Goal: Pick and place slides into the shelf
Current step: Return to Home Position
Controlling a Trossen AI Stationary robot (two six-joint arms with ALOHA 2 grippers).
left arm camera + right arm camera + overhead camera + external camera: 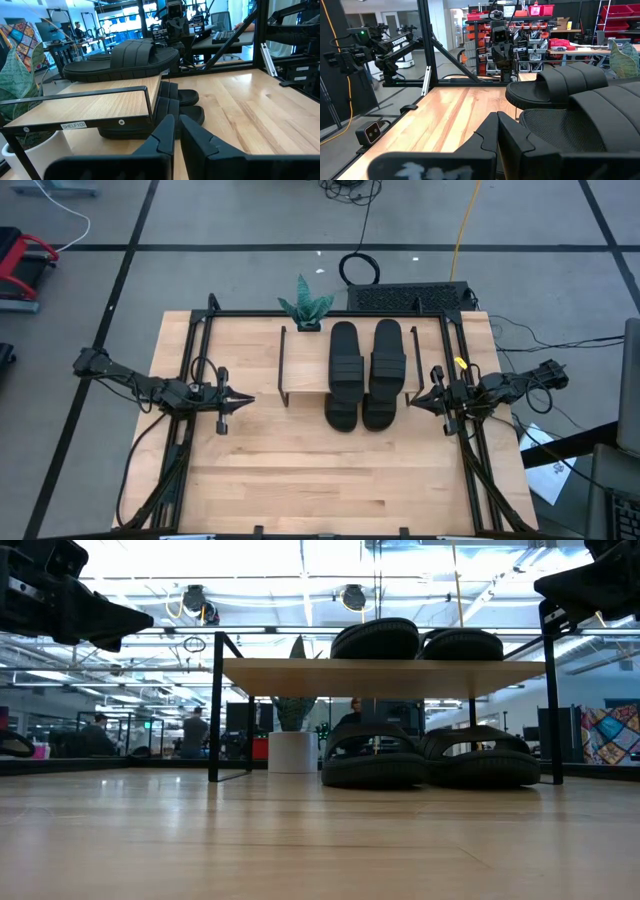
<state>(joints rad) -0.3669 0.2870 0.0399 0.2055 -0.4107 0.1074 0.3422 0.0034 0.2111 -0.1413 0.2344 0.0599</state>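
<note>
The shelf [305, 365] stands at the table's far middle on thin black legs. Two black slides [345, 352] [386, 352] lie side by side on its light wood top board [300, 675]. Two more slides [375, 758] [482, 756] rest with their soles on the table under the board, their near ends [342, 416] poking out in front. My left gripper [246, 398] [176, 120] hangs shut left of the shelf, pointing level at it. My right gripper [411, 401] [497, 119] hangs shut at the shelf's right side, also level. Neither touches anything.
A green plant [305, 306] in a white pot [292, 751] stands behind the shelf at the table's far edge. A black frame [190, 330] runs along the table's edges. Bare wood [330, 480] spreads across the near half of the table.
</note>
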